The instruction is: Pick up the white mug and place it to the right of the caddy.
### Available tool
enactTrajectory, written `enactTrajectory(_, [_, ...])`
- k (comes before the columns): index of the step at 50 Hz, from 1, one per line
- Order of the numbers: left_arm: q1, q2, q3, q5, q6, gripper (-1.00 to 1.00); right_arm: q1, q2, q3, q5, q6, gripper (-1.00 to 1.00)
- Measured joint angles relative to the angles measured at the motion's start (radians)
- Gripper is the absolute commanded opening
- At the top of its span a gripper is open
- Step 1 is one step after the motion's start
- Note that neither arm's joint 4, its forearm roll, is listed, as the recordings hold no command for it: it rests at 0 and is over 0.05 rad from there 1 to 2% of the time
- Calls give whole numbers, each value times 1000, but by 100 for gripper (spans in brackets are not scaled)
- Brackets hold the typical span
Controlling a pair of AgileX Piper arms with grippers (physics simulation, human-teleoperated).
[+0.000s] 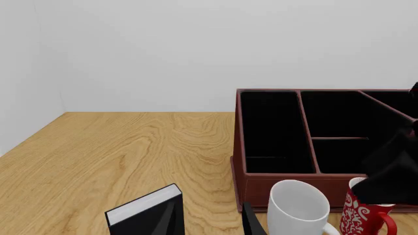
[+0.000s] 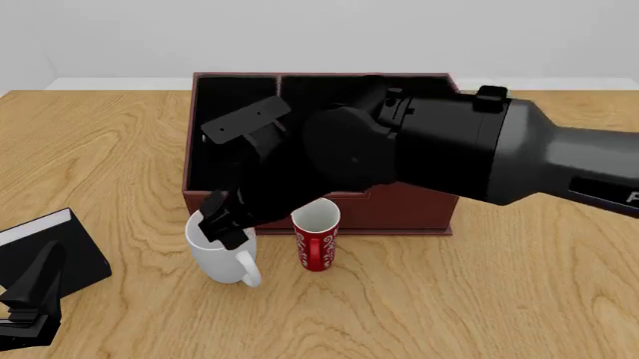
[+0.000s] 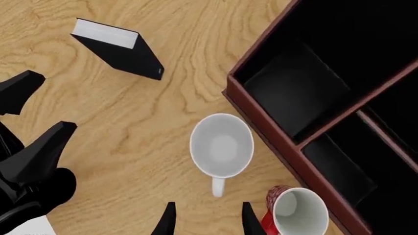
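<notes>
The white mug (image 2: 221,258) stands upright on the table just in front of the caddy's (image 2: 399,215) left end, its handle toward me. My right gripper (image 2: 220,224) hangs open right above the mug's rim and holds nothing. In the right wrist view its fingers (image 3: 207,223) stand apart on either side of the handle line of the white mug (image 3: 222,145), beside the caddy (image 3: 258,120). My left gripper (image 2: 30,295) is low at the front left, open and empty. The left wrist view shows this gripper (image 1: 212,223), the mug (image 1: 297,208) and the caddy (image 1: 251,188).
A red mug with white swirls (image 2: 316,239) stands right of the white mug, close to the caddy front; it also shows in both wrist views (image 3: 297,210) (image 1: 362,215). A small black box with a white edge (image 2: 60,250) lies at the front left, by my left gripper.
</notes>
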Motion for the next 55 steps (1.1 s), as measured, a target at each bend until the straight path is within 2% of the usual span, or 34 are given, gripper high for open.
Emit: enactTrajectory(55, [0, 0, 0, 0, 0, 100, 8, 90, 49, -69, 60, 100])
